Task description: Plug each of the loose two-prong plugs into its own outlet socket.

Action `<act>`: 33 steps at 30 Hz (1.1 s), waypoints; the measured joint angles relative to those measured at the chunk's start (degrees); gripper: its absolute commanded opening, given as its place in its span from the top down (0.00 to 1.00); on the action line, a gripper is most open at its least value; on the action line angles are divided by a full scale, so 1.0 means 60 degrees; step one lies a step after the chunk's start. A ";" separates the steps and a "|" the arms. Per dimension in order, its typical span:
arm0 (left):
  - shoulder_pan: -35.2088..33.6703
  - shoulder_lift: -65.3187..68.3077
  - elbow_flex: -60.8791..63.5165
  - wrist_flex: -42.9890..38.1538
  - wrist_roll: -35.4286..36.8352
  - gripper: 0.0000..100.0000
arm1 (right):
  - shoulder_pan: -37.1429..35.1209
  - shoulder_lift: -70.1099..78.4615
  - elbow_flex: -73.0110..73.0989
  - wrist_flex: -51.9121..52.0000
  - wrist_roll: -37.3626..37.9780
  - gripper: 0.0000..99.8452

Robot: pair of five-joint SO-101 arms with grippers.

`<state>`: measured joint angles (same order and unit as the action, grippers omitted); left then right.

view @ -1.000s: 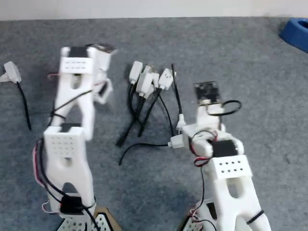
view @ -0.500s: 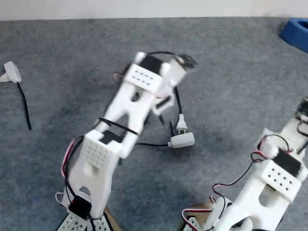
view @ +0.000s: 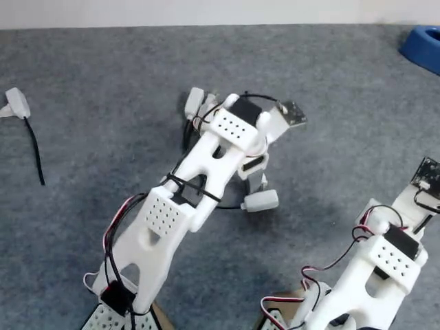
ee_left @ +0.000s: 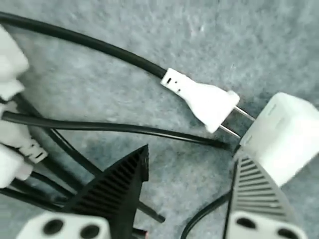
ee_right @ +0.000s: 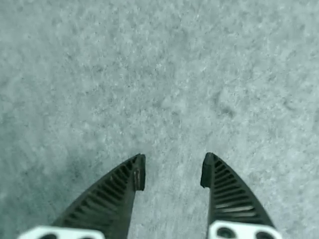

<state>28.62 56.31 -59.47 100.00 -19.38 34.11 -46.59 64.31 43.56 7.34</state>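
Outlet socket, a white block, is the nearest of the task's things. It lies on the grey carpet around the middle of the table, just past the arms' bases.

Closer in, at the near right, the right arm is folded back toward its base. The right gripper hangs over bare carpet with its fingers parted to a moderate gap and nothing between them.

From the near left, the left arm stretches diagonally across to the middle and ends above the socket. In the left wrist view the left gripper stands wide apart and holds nothing. Its grey fingertip is just beside the socket, and its black fingertip is well to the other side.

Just past the gap between them lies a white two-prong plug, flat on the carpet. Its prongs point at the socket and reach its face, but whether they are seated cannot be told. The plug's black cord runs away from it, and a second cord crosses beside it.

Farther back, partly under the left arm, is a bunch of white cord ends with their black leads tangled together. Well apart at the far left lies a lone white cord end, and its lead trails toward the near side. At the far right edge sits a blue object.
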 measured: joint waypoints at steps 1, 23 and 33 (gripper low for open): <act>0.0000 0.0059 0.0000 0.0000 0.0015 0.73 | 0.0000 0.0000 0.0059 0.0000 0.0000 0.81; 0.0879 -0.2989 0.3780 0.0029 0.1040 0.73 | -0.1670 0.0000 0.0073 0.0601 0.0000 0.81; -0.3165 -0.3106 0.4088 0.0029 0.1055 0.73 | -0.5040 0.3062 -0.4366 0.2813 0.0161 0.81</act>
<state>9.63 37.67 -34.95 100.18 -13.05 3.87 -28.22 38.11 60.44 8.31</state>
